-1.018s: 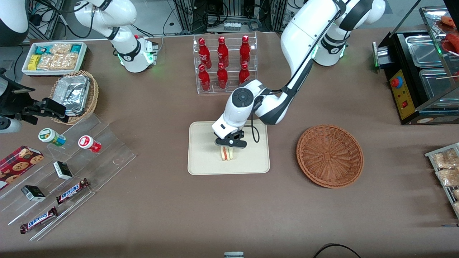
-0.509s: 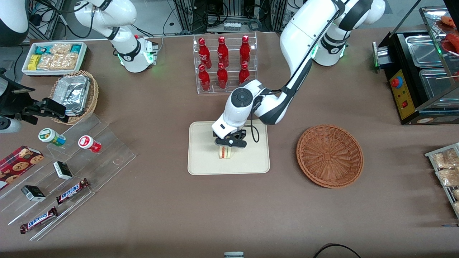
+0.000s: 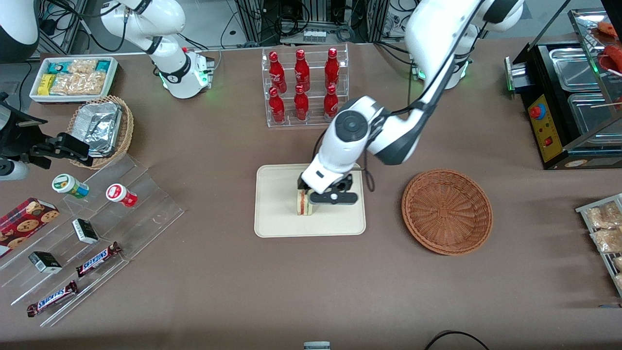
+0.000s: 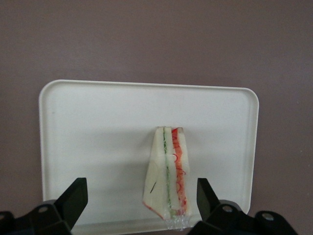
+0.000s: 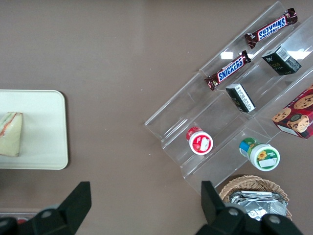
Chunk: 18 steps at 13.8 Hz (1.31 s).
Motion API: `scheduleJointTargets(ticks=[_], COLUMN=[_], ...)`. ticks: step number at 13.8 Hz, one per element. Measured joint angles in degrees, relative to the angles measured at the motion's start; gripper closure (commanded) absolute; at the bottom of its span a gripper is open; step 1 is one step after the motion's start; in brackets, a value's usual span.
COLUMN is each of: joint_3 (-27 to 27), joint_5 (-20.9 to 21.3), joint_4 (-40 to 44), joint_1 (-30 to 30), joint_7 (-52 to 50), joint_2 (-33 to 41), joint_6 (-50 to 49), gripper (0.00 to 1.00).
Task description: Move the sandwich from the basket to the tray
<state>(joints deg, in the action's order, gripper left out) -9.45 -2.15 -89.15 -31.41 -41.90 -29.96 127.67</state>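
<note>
The sandwich [image 3: 304,202] stands on its edge on the cream tray [image 3: 277,194], its red and green filling showing. My left gripper [image 3: 333,197] hovers above the tray, beside the sandwich on the side toward the basket. It is open and empty. In the left wrist view the sandwich [image 4: 168,181] stands on the tray [image 4: 98,127] below the wide-spread fingers, apart from both; the gripper [image 4: 141,187] holds nothing. The reddish-brown basket [image 3: 447,211] is empty and stands beside the tray, toward the working arm's end. The right wrist view also shows the sandwich [image 5: 11,133] on the tray [image 5: 44,127].
A rack of red bottles [image 3: 303,87] stands farther from the front camera than the tray. A clear stepped shelf with snacks [image 3: 92,233], a tan basket of foil trays [image 3: 99,129] and a white snack bin [image 3: 75,78] lie toward the parked arm's end. A black food warmer [image 3: 568,102] stands toward the working arm's end.
My gripper has let go of the sandwich, lifted and shifted toward the basket. The sandwich stays standing on the tray.
</note>
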Motion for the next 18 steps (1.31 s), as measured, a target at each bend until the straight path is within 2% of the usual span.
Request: scheduleJointTargets(ticks=[5, 8, 11, 15, 18], joint_3=[0.5, 0.7, 0.9, 0.9, 0.9], joint_5=[-0.2, 2.0, 2.9, 2.9, 2.9], joint_4=[0.1, 0.0, -0.6, -0.9, -0.9], joint_1=[6.7, 12.5, 20.3, 29.7, 34.8], joint_7=[-1.1, 0.2, 10.1, 26.2, 34.2], joint_2=[9.9, 15.6, 19.1, 21.2, 22.9], joint_6=[-17.7, -27.3, -33.5, -36.8, -38.2], gripper=[0.01, 0.01, 0.01, 0.01, 0.01])
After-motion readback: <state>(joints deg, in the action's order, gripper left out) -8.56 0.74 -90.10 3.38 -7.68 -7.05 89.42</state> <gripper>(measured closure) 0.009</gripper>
